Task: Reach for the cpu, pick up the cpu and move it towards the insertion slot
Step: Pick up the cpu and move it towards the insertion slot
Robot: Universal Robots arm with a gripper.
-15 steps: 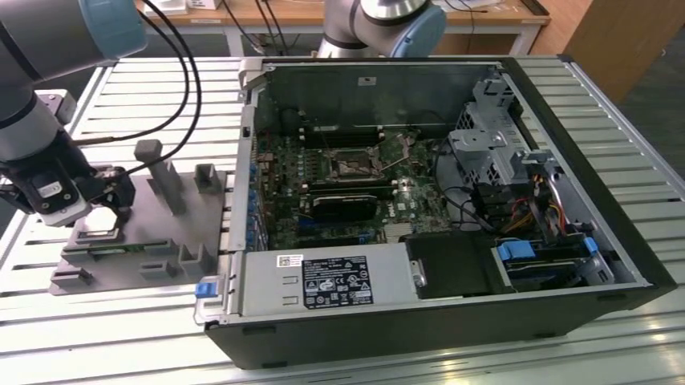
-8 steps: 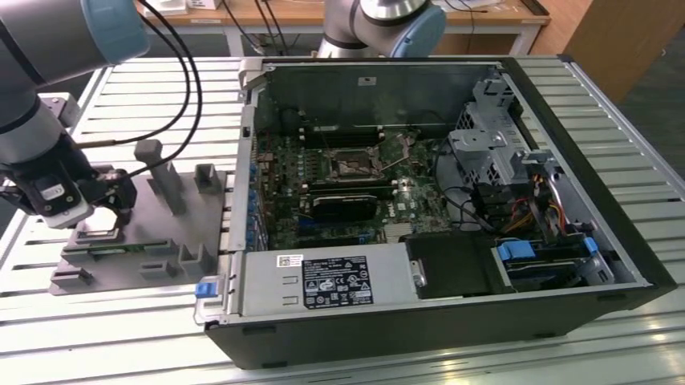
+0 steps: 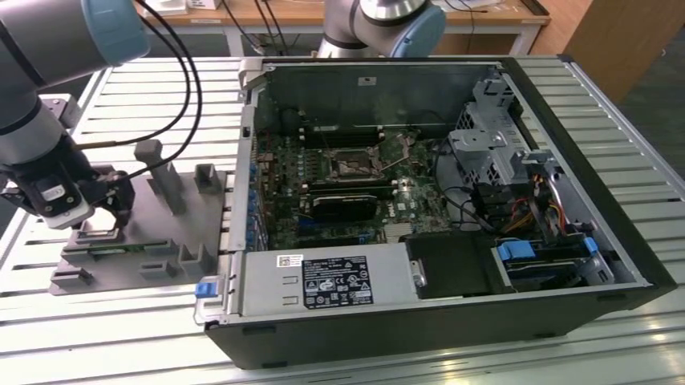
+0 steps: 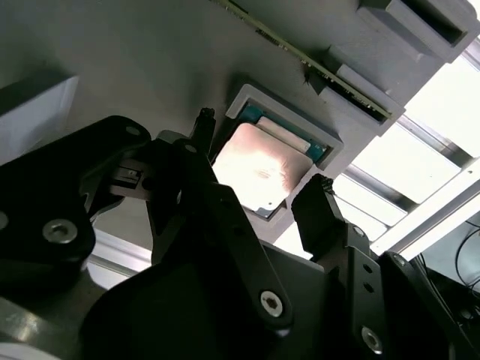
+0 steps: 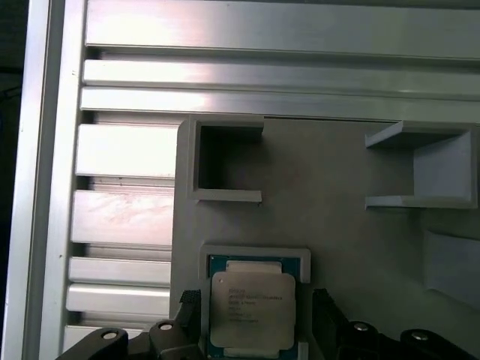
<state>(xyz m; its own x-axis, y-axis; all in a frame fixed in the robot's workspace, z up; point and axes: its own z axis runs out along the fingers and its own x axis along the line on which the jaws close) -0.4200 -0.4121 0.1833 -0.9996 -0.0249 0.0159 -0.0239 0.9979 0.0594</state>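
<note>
Gripper (image 4: 261, 150) sits low over the grey fixture (image 3: 160, 257). Jaws apart, one each side of the cpu (image 4: 259, 169), not clamped on it. In the first wrist view the cpu (image 5: 251, 307) lies flat in its square recess, metal top up. Fixture rests on the slatted bench (image 3: 139, 80), towards the edge at the exterior view's left. Open computer case (image 3: 428, 321) lies just beside it. Insertion slot (image 3: 351, 163) is mid-board inside the case, well apart from the cpu.
</note>
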